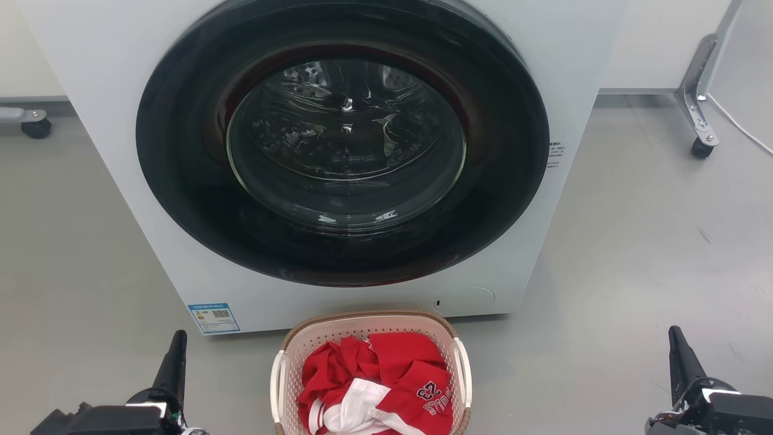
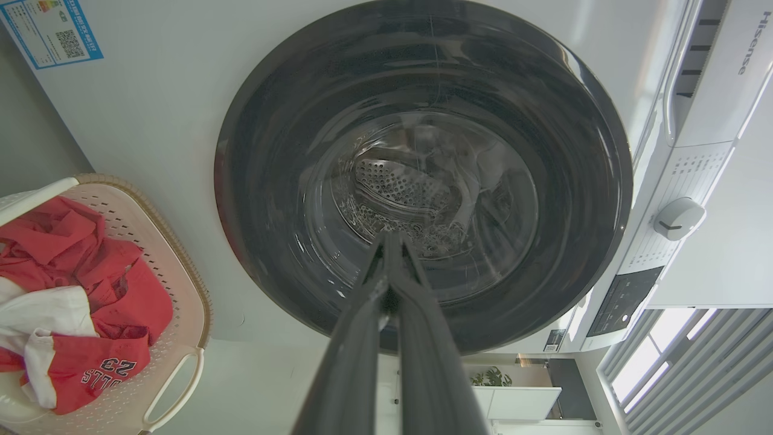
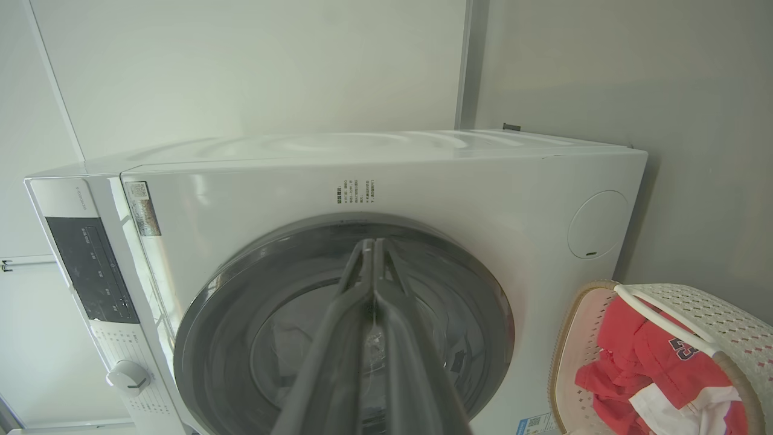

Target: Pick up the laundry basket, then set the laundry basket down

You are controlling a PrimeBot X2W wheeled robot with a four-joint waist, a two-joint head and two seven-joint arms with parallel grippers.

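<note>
Cream-walled, shows the laundry basket (image 1: 362, 316) bottom centre before the washing machine (image 1: 121, 181), left claw (image 1: 178, 341) and right claw (image 1: 676, 338) at lower corners, both clenched empty.

A white washer (image 1: 109, 90) stands on the grey floor (image 1: 634, 241), its round dark door (image 1: 344, 139) shut. A blue sticker (image 1: 213, 318) marks its front at 7 o'clock. A caster (image 1: 702, 148) sits at 2 o'clock and a second caster (image 1: 36, 128) at 10 o'clock. Red-and-white clothes (image 1: 386, 386), printed "23", lie at 6 o'clock.
</note>
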